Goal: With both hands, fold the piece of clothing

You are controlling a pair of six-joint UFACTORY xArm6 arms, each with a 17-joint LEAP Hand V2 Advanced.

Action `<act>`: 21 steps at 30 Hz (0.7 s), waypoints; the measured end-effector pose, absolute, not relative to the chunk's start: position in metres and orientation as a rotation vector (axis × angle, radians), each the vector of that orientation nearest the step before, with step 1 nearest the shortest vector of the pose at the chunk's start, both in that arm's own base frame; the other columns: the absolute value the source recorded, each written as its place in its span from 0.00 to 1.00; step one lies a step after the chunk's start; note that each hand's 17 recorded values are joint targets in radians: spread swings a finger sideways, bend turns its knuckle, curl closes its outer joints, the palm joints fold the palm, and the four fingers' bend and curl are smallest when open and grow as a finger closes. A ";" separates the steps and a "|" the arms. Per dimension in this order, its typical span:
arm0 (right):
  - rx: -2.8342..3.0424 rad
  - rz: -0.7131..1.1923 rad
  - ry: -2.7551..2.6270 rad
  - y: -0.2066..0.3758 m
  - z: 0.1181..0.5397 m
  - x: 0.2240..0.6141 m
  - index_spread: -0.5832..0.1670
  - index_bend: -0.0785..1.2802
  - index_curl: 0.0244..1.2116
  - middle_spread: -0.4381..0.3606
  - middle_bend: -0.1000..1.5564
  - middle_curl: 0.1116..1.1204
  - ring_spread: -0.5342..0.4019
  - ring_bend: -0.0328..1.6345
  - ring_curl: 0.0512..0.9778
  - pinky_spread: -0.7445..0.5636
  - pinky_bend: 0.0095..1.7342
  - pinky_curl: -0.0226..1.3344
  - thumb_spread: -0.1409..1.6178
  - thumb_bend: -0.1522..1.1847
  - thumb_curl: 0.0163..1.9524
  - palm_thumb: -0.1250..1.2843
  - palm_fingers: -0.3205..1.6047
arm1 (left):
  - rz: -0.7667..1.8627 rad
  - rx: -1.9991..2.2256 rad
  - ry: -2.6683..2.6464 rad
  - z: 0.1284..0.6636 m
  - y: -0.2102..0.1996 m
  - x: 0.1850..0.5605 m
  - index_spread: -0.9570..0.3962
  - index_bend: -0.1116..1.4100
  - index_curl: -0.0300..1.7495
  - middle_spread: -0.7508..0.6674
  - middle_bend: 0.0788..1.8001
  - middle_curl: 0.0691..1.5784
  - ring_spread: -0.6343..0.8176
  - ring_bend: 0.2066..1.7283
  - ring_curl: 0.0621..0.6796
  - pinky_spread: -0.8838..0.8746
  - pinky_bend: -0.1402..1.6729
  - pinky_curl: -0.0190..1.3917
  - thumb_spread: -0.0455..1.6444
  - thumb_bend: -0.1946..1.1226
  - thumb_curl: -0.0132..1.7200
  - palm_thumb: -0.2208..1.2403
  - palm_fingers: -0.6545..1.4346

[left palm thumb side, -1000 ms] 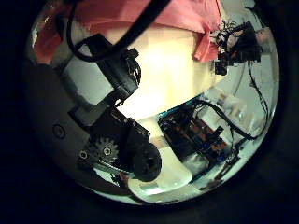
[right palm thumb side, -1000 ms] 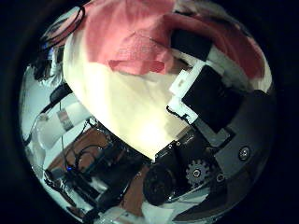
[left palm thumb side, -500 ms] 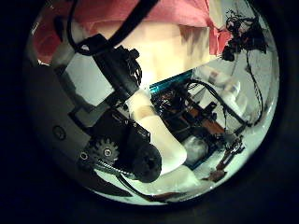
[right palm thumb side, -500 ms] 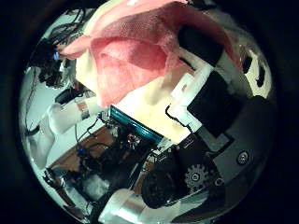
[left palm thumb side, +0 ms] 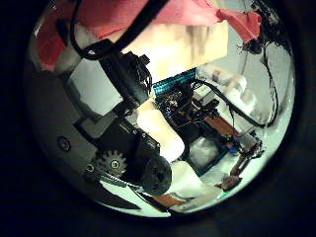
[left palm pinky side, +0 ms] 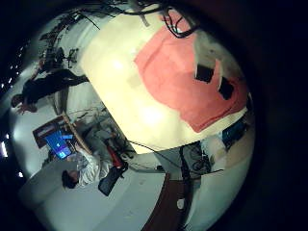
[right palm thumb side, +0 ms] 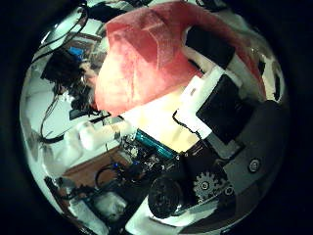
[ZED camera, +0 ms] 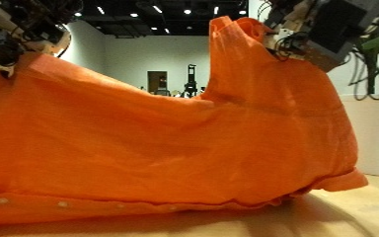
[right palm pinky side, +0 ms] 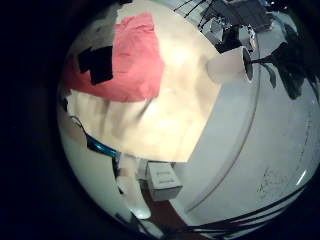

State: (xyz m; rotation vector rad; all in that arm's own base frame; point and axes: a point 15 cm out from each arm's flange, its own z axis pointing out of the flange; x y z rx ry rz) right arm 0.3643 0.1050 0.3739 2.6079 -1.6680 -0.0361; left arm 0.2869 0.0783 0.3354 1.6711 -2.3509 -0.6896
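Observation:
An orange piece of clothing [ZED camera: 177, 128] hangs spread between both hands, lifted high, its lower hem draping onto the light wooden table [ZED camera: 360, 212]. My left hand [ZED camera: 26, 30] pinches one upper corner and my right hand [ZED camera: 315, 30] grips the other, raised higher. In the left little finger side view the clothing [left palm pinky side: 188, 82] shows with dark fingertips [left palm pinky side: 204, 72] on it. The right little finger side view shows the clothing [right palm pinky side: 130, 60] under black fingers [right palm pinky side: 98, 65]. In the right thumb side view the bunched clothing [right palm thumb side: 147, 54] sits close to the palm.
The table top [left palm pinky side: 115, 77] stretches out beside the clothing. A white pot [right palm pinky side: 230, 65] stands on the table top, at its edge. Electronics and benches [left palm thumb side: 207, 109] lie beyond the table's side.
Both palm views have shifted, so both hands have moved while holding the clothing. In the right thumb side view more of the clothing now hangs gathered in front of the palm.

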 end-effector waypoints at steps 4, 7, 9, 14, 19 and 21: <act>2.599 -0.048 -1.680 0.119 0.366 0.406 0.37 0.79 0.74 0.35 0.81 0.71 0.32 0.82 0.72 0.36 0.68 0.68 0.80 0.11 0.28 0.89 0.73 | -0.670 1.739 -2.277 0.320 0.103 0.306 0.19 0.28 0.56 0.20 0.59 0.35 0.05 0.48 0.64 0.06 0.49 0.36 0.90 0.50 0.83 0.61 0.86; 2.594 -0.055 -1.682 0.129 0.355 0.435 0.38 0.79 0.74 0.35 0.81 0.71 0.32 0.82 0.72 0.36 0.67 0.69 0.80 0.11 0.28 0.89 0.72 | -0.663 1.768 -2.243 0.308 0.117 0.317 0.19 0.28 0.56 0.20 0.59 0.35 0.05 0.48 0.64 0.06 0.49 0.36 0.90 0.51 0.83 0.60 0.86; 2.596 -0.053 -1.682 0.137 0.348 0.453 0.38 0.79 0.75 0.35 0.80 0.71 0.32 0.82 0.72 0.36 0.67 0.70 0.80 0.11 0.28 0.89 0.72 | -0.662 1.774 -2.227 0.300 0.123 0.325 0.19 0.28 0.56 0.20 0.59 0.35 0.05 0.48 0.64 0.06 0.49 0.36 0.90 0.51 0.83 0.60 0.86; 2.609 -0.085 -1.666 0.165 0.310 0.500 0.38 0.78 0.76 0.35 0.80 0.71 0.32 0.82 0.72 0.36 0.66 0.72 0.81 0.11 0.29 0.88 0.72 | -0.655 1.784 -2.162 0.274 0.137 0.347 0.19 0.27 0.57 0.20 0.59 0.35 0.05 0.48 0.64 0.06 0.49 0.36 0.90 0.53 0.84 0.59 0.86; 2.610 -0.108 -1.647 0.186 0.259 0.529 0.37 0.77 0.76 0.35 0.80 0.71 0.32 0.82 0.73 0.36 0.65 0.73 0.82 0.10 0.28 0.84 0.71 | -0.613 1.789 -2.114 0.247 0.142 0.366 0.19 0.27 0.57 0.20 0.59 0.35 0.05 0.48 0.64 0.06 0.47 0.36 0.90 0.54 0.84 0.59 0.84; 2.642 -0.067 -1.663 0.196 0.244 0.546 0.36 0.77 0.76 0.34 0.80 0.71 0.32 0.82 0.73 0.36 0.65 0.73 0.82 0.11 0.28 0.83 0.71 | -0.599 1.800 -2.097 0.235 0.145 0.375 0.19 0.26 0.57 0.20 0.59 0.35 0.05 0.47 0.64 0.06 0.47 0.36 0.90 0.55 0.84 0.60 0.84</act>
